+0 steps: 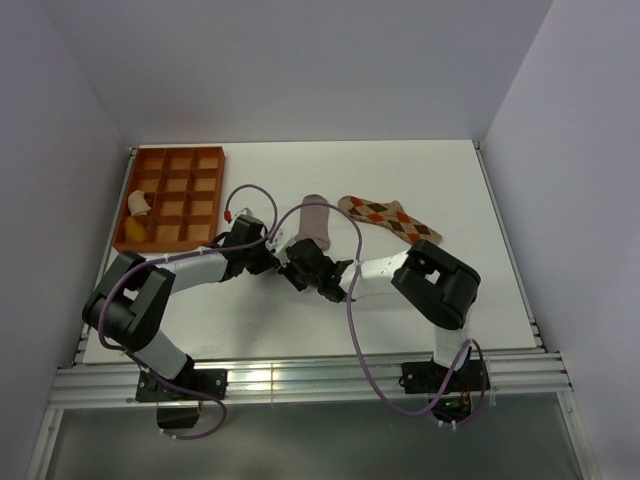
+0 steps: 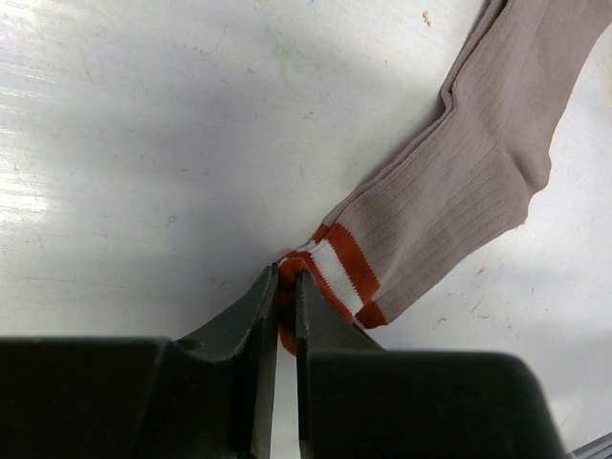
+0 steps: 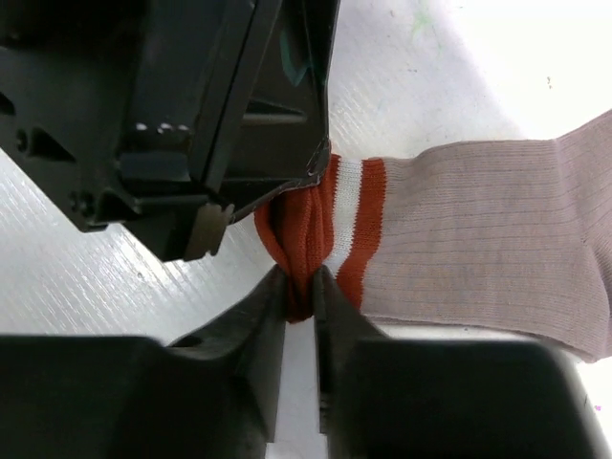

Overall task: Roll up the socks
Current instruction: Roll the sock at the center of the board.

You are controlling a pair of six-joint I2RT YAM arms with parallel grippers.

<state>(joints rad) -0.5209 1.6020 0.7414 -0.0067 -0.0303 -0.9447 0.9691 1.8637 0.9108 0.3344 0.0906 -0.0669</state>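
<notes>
Left claw (image 2: 285,274) and right claw (image 3: 300,283), both tight on bunched red-and-white cuff (image 3: 337,229) of ribbed grey-brown sock (image 2: 461,199).

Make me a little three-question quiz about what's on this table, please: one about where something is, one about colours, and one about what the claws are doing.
1. Where is the argyle sock?
A. on the floor
B. hanging from the wall
C. flat on the table, right of the grey sock

2. What colours stripe the grey sock's cuff?
A. red and white
B. blue and yellow
C. green and black

3. What are the left claw and right claw doing?
A. both wide open in the air
B. both pinched shut on the cuff
C. each holding a different sock

Answers:
1 C: the top view shows it lying untouched beside the grey sock.
2 A: both wrist views show red bands around a white one.
3 B: each wrist view shows its fingers closed on the red edge.
</notes>
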